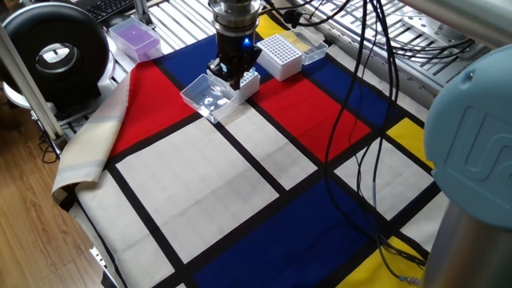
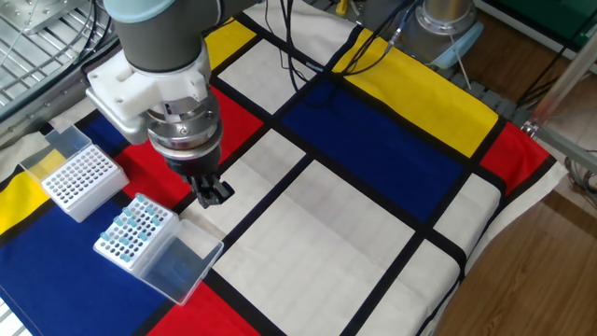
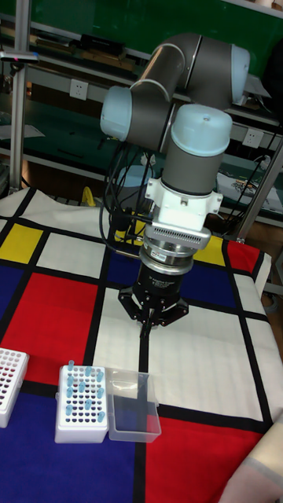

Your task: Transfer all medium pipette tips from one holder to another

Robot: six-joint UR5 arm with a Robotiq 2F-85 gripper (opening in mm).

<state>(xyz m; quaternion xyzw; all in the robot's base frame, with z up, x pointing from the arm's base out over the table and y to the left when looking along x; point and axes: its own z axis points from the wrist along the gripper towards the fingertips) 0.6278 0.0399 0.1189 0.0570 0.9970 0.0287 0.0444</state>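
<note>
Several medium pipette tips (image 2: 131,227) (image 3: 82,391) are pale-blue cones that stand in a white holder (image 2: 114,250) (image 3: 79,429) with its clear lid (image 2: 177,266) (image 3: 130,405) folded open. A second white holder (image 2: 82,177) (image 1: 282,53) (image 3: 9,385), its grid of holes showing no tips, sits beside it. My gripper (image 2: 214,193) (image 1: 233,78) (image 3: 146,322) points down, a little above the cloth, close to the tip holder on its lid side. Its fingers are slightly apart, and I see nothing between them.
The table is covered by a cloth of red, blue, yellow and white blocks. A purple box (image 1: 134,36) and a black round device (image 1: 56,52) stand at the far left. Black cables (image 1: 360,136) hang over the right side. A grey robot housing (image 1: 472,160) fills the near right corner.
</note>
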